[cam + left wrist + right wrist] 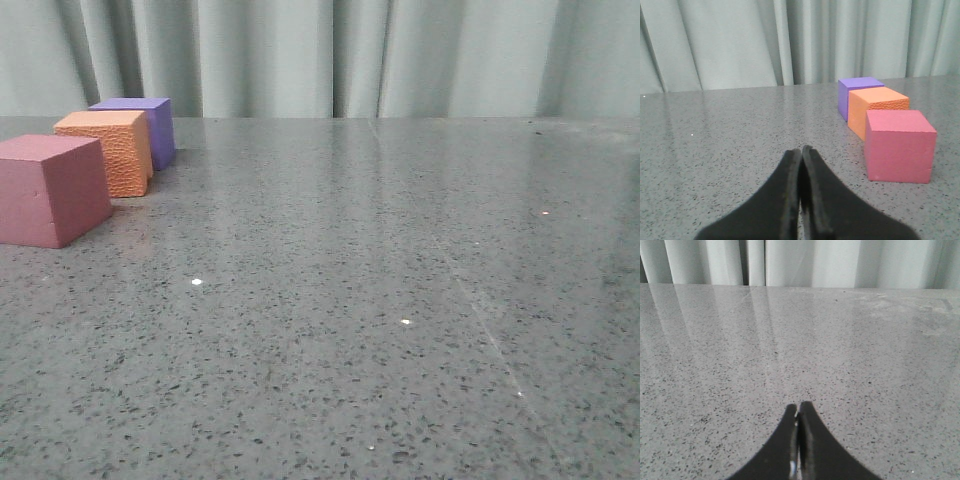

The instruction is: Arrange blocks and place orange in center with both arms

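The table [400,300] carried three blocks in one row at the front view's left: pink [52,188] nearest, orange [108,150] between, purple [142,127] farthest, so the orange was judged centred. The left gripper [801,152] and right gripper [798,409] were fully closed on nothing, clear of the row.

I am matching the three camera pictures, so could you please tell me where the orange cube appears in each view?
Front view: the orange cube is at far left, between the pink-red cube and the purple cube.
Left wrist view: it is right of centre, again the middle of the row.
Right wrist view: not in it.
Shared landmark: the pale curtain.
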{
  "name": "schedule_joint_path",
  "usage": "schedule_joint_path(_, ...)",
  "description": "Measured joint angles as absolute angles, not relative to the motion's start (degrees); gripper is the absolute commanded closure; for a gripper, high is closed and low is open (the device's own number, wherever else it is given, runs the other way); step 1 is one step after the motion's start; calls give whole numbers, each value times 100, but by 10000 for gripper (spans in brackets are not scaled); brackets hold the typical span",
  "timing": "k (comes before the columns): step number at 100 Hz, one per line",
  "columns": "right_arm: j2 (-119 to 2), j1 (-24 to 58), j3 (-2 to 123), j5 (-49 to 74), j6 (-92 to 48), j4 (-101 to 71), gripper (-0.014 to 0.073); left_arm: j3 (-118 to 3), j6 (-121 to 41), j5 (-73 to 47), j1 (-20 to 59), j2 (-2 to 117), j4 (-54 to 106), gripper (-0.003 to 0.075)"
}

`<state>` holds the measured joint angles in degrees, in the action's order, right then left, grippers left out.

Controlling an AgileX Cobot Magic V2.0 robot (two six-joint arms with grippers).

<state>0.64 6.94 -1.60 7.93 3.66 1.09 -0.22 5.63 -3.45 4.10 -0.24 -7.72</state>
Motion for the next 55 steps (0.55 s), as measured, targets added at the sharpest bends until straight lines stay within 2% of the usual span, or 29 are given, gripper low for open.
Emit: schedule_joint_path(55,64,694,-160,793,366,109,661,-22,563,-345,424,-24,-733,739)
